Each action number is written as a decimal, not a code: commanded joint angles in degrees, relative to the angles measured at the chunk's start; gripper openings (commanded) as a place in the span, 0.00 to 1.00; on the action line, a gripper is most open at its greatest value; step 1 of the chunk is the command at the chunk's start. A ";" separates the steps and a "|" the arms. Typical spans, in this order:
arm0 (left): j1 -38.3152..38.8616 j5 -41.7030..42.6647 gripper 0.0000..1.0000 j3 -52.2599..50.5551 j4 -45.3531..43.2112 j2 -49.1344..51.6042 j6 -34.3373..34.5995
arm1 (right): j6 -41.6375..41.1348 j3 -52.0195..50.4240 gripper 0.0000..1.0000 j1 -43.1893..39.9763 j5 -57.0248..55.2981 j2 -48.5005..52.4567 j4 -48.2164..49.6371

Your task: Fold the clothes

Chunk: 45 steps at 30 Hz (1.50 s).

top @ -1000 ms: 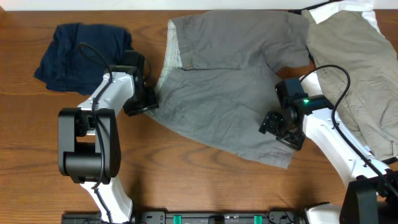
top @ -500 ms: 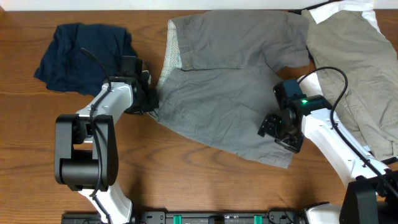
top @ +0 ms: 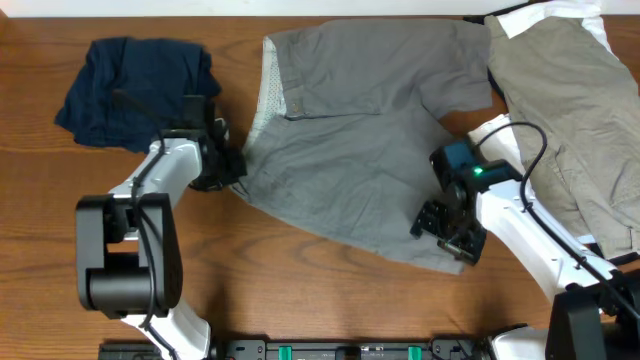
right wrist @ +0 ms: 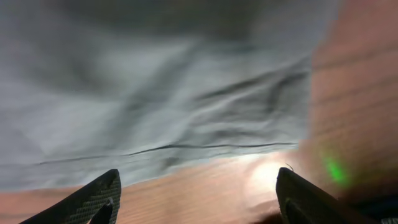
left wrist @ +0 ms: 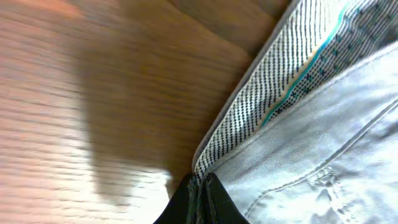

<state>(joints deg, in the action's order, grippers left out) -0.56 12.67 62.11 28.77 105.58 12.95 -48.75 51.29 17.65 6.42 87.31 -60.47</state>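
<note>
Grey shorts lie spread flat mid-table, between a navy garment and a khaki garment. I see my left gripper clenched on the waistband corner of the shorts. My right gripper hangs with its jaws wide apart over a leg hem, grasping nothing.

Both arms are white shells joined by black cylindrical motor housings, the left arm and the right arm alike. A thin black cable loops off each. A green light glows on the right arm's dark wrist block. The right claw has flat black fingers with a fine woven texture
</note>
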 commanded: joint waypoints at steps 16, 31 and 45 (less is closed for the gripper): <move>-0.94 -3.06 0.06 -0.26 -0.39 -1.53 1.99 | -4.63 -10.14 0.68 3.06 1.60 -0.04 8.92; -0.94 -3.04 0.06 -0.26 0.63 -1.53 1.99 | -5.29 -11.06 0.41 3.41 0.68 -0.04 8.70; -0.94 -3.08 0.06 -0.26 0.24 -1.53 1.97 | -4.15 -12.52 0.68 3.23 -2.95 -0.04 10.64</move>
<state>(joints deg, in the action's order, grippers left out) -1.13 11.14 62.11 28.84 105.01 14.81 -53.32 40.10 20.56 5.13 87.31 -50.22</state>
